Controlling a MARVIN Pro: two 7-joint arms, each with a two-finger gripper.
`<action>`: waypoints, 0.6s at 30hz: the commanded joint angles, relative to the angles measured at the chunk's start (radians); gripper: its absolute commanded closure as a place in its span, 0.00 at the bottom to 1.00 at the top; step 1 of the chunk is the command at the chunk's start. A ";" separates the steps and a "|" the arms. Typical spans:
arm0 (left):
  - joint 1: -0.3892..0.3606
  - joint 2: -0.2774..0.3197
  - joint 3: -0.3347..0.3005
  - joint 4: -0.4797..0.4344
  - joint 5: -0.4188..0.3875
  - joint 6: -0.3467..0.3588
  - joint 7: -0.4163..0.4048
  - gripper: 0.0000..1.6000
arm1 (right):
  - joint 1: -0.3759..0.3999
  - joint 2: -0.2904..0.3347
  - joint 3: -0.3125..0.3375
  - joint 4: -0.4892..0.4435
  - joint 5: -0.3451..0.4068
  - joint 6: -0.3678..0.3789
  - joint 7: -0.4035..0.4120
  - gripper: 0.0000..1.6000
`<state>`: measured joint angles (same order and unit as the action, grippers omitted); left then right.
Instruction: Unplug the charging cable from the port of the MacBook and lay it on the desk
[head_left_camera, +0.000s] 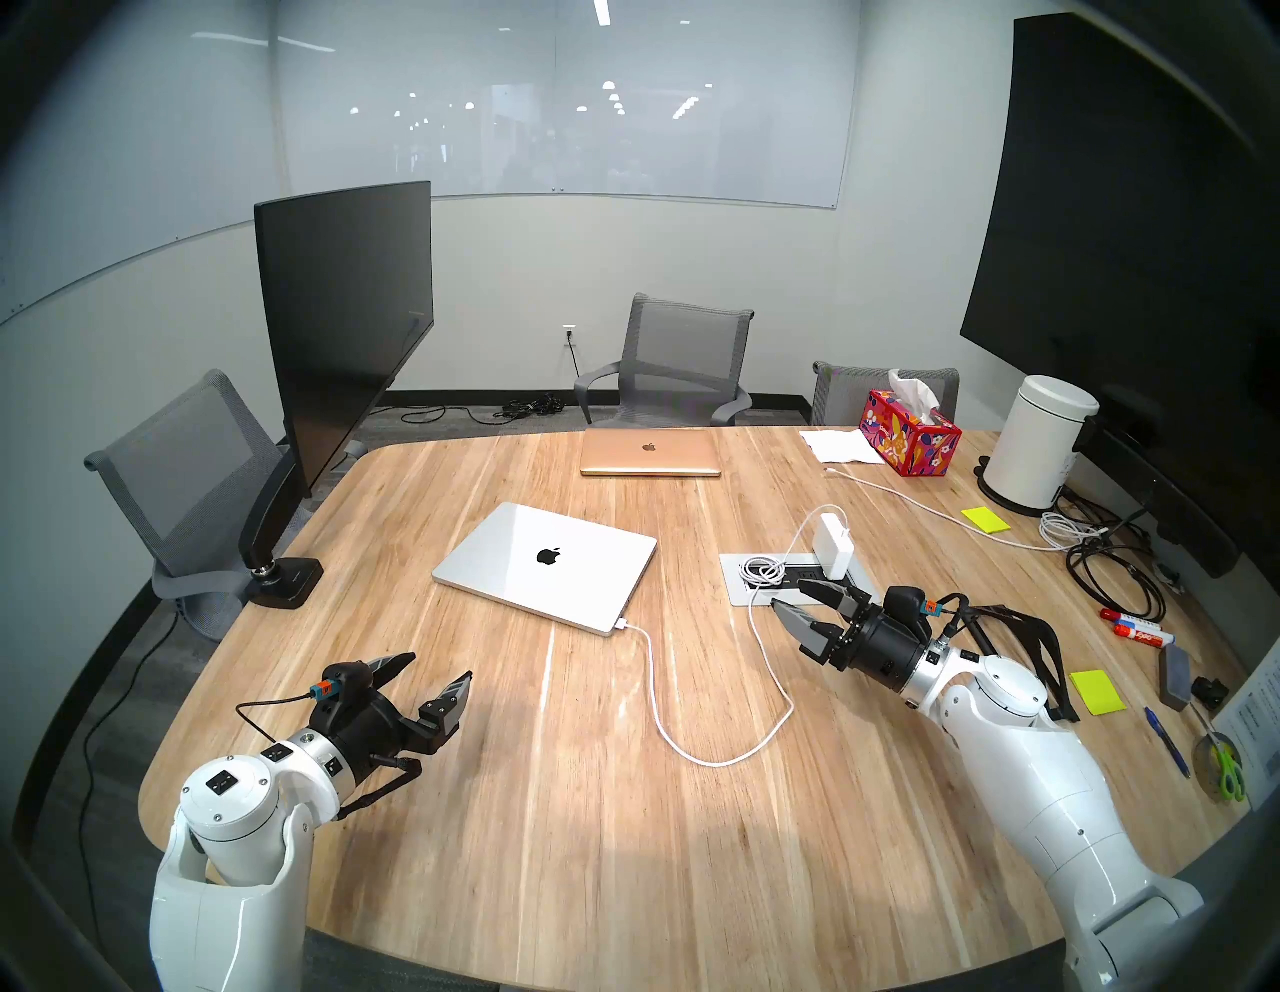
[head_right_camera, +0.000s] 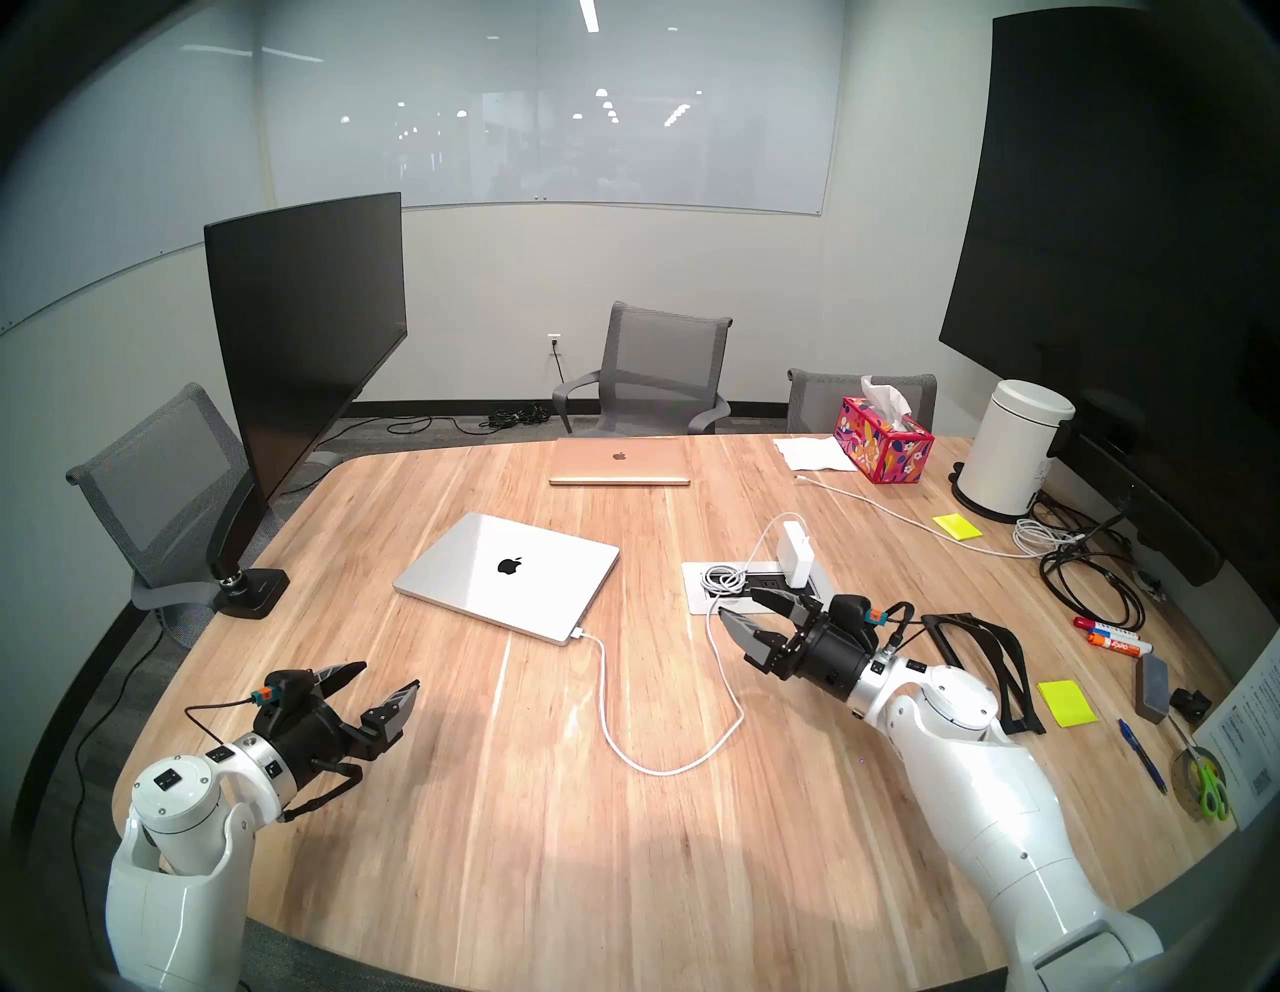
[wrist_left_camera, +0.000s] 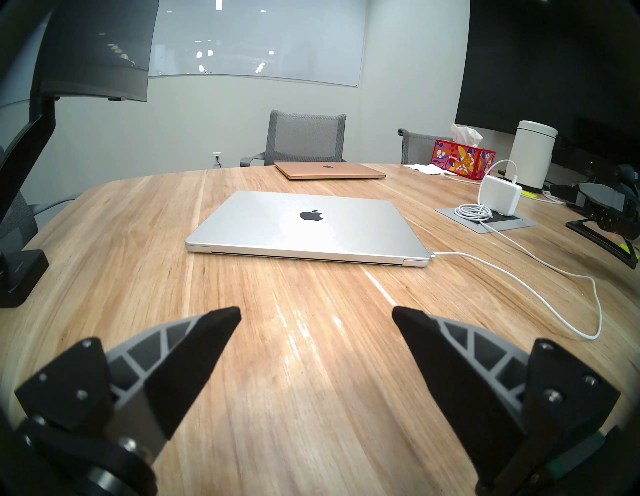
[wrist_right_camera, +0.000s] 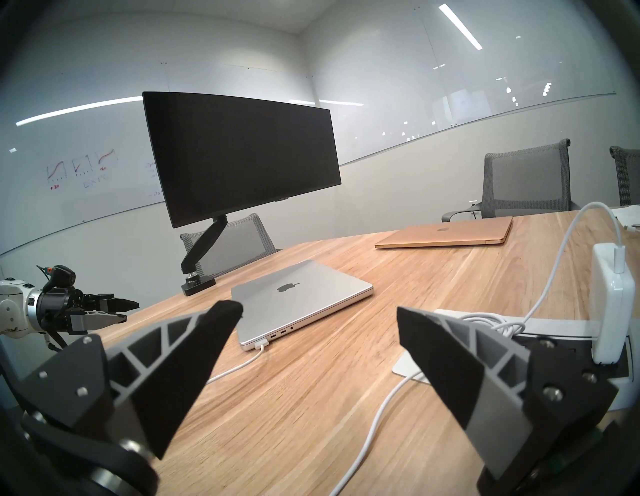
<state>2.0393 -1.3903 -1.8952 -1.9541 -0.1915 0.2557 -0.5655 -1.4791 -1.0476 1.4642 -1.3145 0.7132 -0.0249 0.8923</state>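
The silver MacBook (head_left_camera: 547, 564) lies shut on the light-wood desk (head_left_camera: 554, 796). The charging cable (head_left_camera: 658, 713) is plugged into the laptop's near right corner by its small plug (head_left_camera: 621, 625), which also shows in the right wrist view (wrist_right_camera: 260, 344). The cable loops over the desk to the white power brick (head_left_camera: 834, 547) standing in the grey outlet plate (head_left_camera: 735, 578). My left gripper (head_left_camera: 443, 666) is open and empty, near the front left of the laptop. My right gripper (head_left_camera: 789, 594) is open and empty above the outlet plate's front edge, right of the plug.
A gold laptop (head_left_camera: 650, 452) lies at the far edge. A black monitor (head_left_camera: 346, 312) on an arm stands at the left. At the right are a tissue box (head_left_camera: 909, 433), a white canister (head_left_camera: 1035, 447), another white cable (head_left_camera: 921, 509), black cables (head_left_camera: 1115, 578), markers and sticky notes.
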 joint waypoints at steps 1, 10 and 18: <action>0.000 0.001 -0.001 -0.014 0.001 0.000 0.000 0.00 | 0.007 0.000 0.003 -0.013 0.003 0.000 0.002 0.00; 0.000 0.001 -0.001 -0.014 0.001 0.000 0.000 0.00 | 0.007 -0.001 0.003 -0.013 0.003 0.001 0.002 0.00; 0.000 0.001 -0.001 -0.014 0.001 0.000 0.000 0.00 | 0.007 -0.001 0.003 -0.013 0.003 0.001 0.002 0.00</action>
<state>2.0393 -1.3910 -1.8954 -1.9539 -0.1914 0.2557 -0.5662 -1.4796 -1.0487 1.4644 -1.3142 0.7124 -0.0248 0.8926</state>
